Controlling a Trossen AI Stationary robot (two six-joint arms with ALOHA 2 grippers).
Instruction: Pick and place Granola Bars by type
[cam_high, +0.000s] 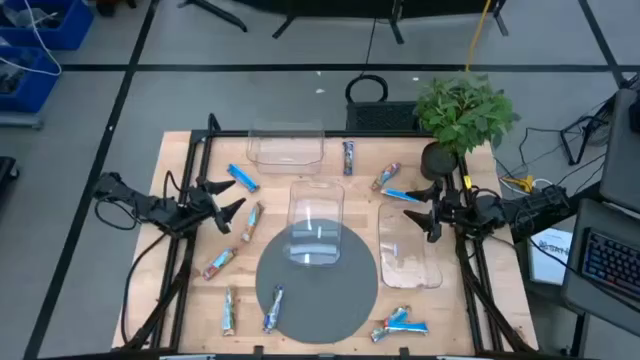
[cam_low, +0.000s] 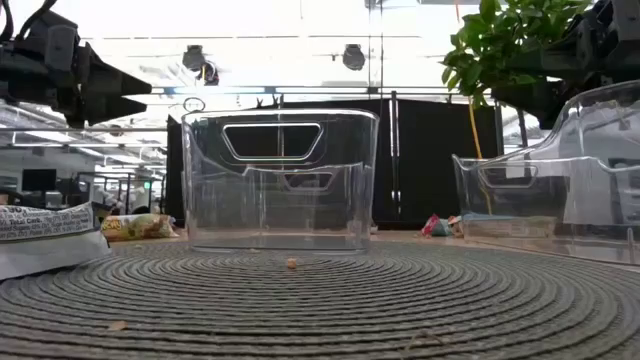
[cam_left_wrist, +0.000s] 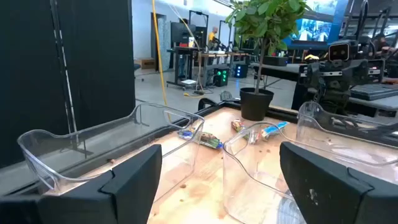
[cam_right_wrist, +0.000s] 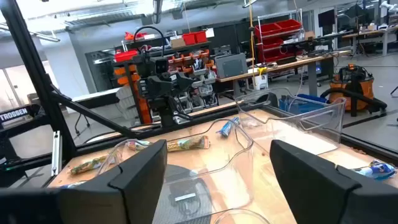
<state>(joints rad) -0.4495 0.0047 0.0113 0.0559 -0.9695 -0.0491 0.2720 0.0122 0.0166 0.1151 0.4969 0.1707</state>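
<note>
Several granola bars lie flat around the table in the high view: a blue bar (cam_high: 243, 178), tan bars (cam_high: 250, 220) (cam_high: 219, 262) (cam_high: 230, 310), a blue one (cam_high: 273, 308) on the mat's edge, a pair (cam_high: 400, 325) near the front, and three by the far right (cam_high: 348, 157) (cam_high: 386, 177) (cam_high: 400, 194). My left gripper (cam_high: 228, 200) (cam_left_wrist: 217, 180) hovers open between the blue bar and a tan bar, touching nothing. My right gripper (cam_high: 425, 208) (cam_right_wrist: 217, 180) hovers open beside the blue bar at the right, over the right bin's far end.
Three clear bins stand on the table: one at the far edge (cam_high: 285, 145), one in the middle (cam_high: 315, 225) (cam_low: 280, 180) on a round grey mat (cam_high: 350, 300), one at the right (cam_high: 408, 250). A potted plant (cam_high: 462, 115) stands at the far right corner.
</note>
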